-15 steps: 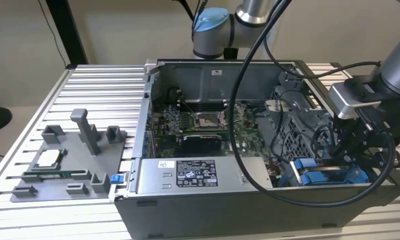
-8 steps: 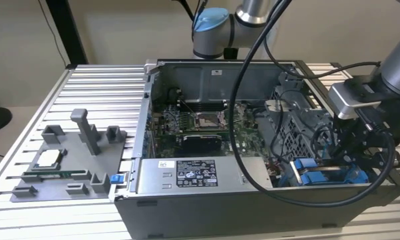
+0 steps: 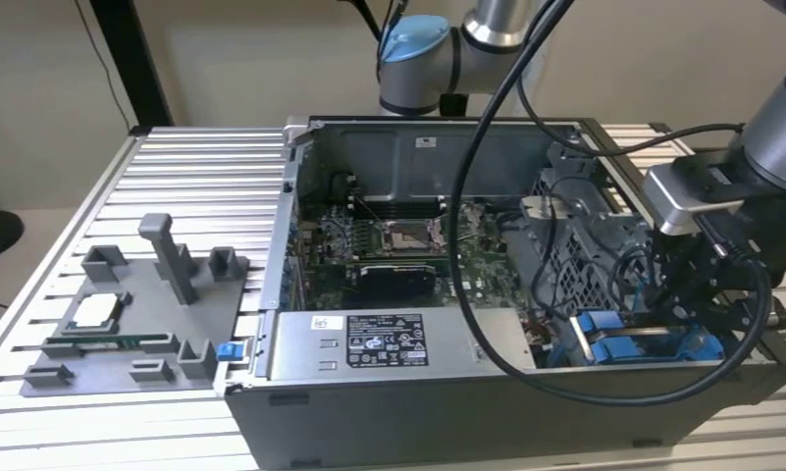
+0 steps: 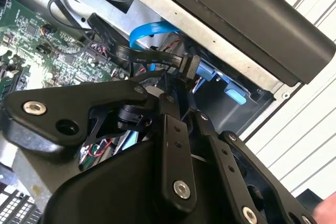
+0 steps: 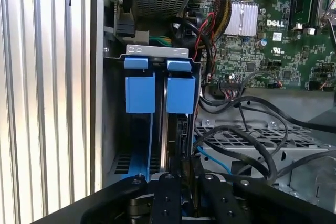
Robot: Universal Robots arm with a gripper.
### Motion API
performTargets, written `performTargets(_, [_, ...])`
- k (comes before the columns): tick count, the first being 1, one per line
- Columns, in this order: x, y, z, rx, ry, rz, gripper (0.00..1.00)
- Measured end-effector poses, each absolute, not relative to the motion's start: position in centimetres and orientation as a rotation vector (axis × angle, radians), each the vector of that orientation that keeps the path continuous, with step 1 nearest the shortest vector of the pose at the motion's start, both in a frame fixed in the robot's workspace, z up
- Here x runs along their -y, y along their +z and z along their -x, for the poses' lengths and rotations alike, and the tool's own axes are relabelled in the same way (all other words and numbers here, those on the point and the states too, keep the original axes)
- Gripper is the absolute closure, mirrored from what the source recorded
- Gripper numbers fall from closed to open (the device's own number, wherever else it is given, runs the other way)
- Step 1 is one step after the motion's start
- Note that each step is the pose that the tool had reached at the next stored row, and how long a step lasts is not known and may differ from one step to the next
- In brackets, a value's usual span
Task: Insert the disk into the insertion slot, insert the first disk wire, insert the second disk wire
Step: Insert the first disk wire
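Black gripper (image 5: 185,178) — at insertion slot (image 5: 157,51)

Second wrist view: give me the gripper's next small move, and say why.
Probably ease the gripper slightly toward the disk's blue carrier, keeping the black wire connector square to it. The connector sits at the gripper's tip, right beside the carrier, and seems not yet seated; in the first wrist view the carrier's blue tabs stand in the insertion slot.

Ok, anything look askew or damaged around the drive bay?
Nothing stands out. The blue tabs sit level, side by side in the insertion slot. Black cables loop loosely over the perforated cage beside it, untidy but not snagged. The gripper is at a black connector.
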State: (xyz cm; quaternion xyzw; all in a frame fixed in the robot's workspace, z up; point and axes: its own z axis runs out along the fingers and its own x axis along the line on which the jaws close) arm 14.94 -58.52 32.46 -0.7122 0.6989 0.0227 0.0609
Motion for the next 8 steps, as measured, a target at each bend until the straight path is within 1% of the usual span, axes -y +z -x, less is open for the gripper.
performTargets(1, [58.52,32.43,-14.94,-2.114,0.069,2.155,1.00])
performTargets(2, [58.53,32.44,-14.94,-2.114,0.069,2.155,0.00])
performTargets(8, [58.56,33.29,-14.94,-2.113,0.071,2.153,0.00])
